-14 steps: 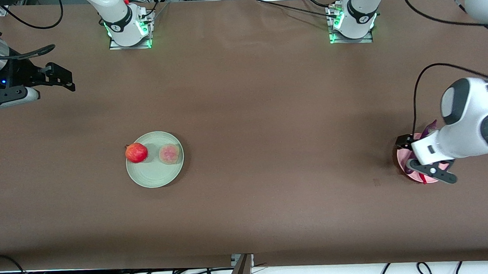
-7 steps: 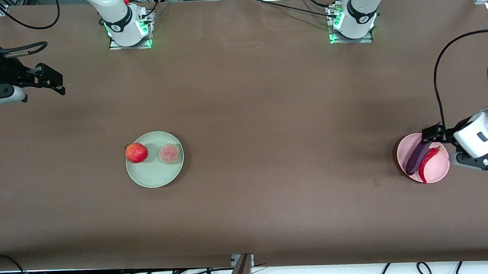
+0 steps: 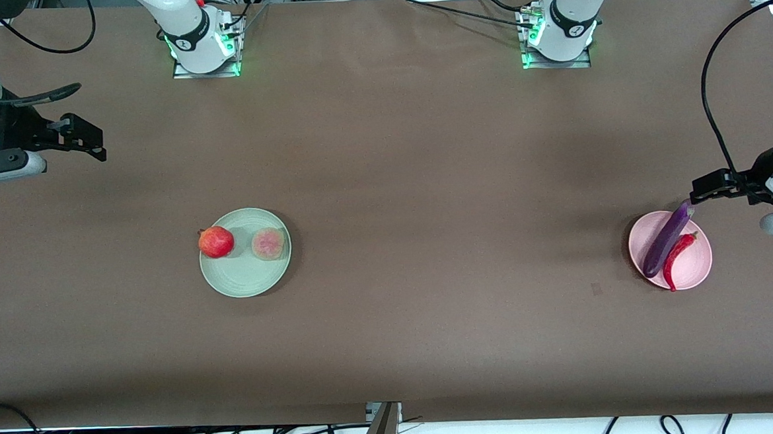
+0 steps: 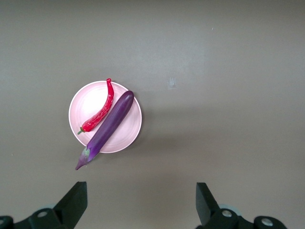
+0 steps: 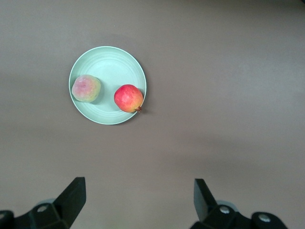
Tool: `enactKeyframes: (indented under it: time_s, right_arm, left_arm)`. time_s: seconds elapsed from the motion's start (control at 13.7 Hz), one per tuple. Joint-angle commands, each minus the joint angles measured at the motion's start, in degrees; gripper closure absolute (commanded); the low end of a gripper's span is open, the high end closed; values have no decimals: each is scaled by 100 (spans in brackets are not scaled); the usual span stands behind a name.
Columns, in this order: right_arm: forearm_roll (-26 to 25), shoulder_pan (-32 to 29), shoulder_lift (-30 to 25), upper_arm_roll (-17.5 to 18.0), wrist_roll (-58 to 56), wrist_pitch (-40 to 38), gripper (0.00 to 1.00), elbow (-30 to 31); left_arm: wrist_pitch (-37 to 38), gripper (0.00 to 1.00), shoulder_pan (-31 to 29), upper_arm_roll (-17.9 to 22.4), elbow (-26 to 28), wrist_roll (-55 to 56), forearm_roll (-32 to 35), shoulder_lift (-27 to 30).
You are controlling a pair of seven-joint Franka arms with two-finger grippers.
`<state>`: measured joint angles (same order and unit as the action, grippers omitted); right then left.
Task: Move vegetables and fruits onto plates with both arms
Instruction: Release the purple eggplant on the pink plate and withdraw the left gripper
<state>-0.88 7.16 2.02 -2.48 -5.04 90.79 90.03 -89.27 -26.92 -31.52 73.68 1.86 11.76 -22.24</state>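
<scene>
The left gripper (image 3: 706, 190) has pulled back off the pink plate (image 3: 697, 270), fingers wide and empty, leaving eggplant (image 3: 665, 241) and chili (image 3: 678, 258) there; right gripper (image 3: 84, 137) waits open, so sorting looks finished

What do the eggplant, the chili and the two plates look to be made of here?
Eggplant and chili pepper: glossy, uniformly coloured, likely plastic replicas, though real is not excluded. Pink plate and green plate: matte, faint concentric rings, no glare; possibly plastic or unglazed ceramic.
</scene>
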Motion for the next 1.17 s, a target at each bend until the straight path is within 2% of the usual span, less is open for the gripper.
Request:
enactKeyframes:
  time_s: [0.0,0.22,0.29,0.36,0.51,0.58,0.66,0.73,0.88,1.02,1.09]
  right_arm:
    - [-79,-21,35,37,56,-96,0,-143]
    - [-88,-21,35,45,56,-96,0,-143]
    - [-88,-13,35,45,56,-105,0,-143]
    - [-88,-12,35,45,56,-114,0,-143]
    - [-79,-12,35,45,56,-114,0,-135]
    - [-79,-12,35,45,56,-114,0,-135]
    - [-79,-12,35,45,56,-105,0,-143]
    - [-79,-12,35,45,56,-114,0,-135]
    - [-70,-21,35,45,64,-131,0,-126]
    - [-70,-30,35,45,73,-140,0,-108]
    - [-70,-30,35,45,169,-140,0,-108]
  left_arm:
    - [94,0,-15,-30,-152,78,-113,184]
    - [515,0,20,23,-4,-245,-95,667]
    - [507,0,72,49,267,-404,-95,921]
    - [429,0,282,293,513,-423,-173,1115]
    - [-279,0,1717,2035,1319,-423,-733,1737]
    - [-719,0,2195,2627,1811,-423,-1128,2054]
    - [-1019,0,2383,2816,2277,-432,-1228,2344]
    - [-1101,0,2515,2835,2499,-440,-1194,2521]
    - [-927,0,2771,2931,2493,-546,-957,2514]
    - [-890,0,2858,2949,2467,-537,-974,2471]
    - [-882,0,2911,3080,2380,-555,-965,2409]
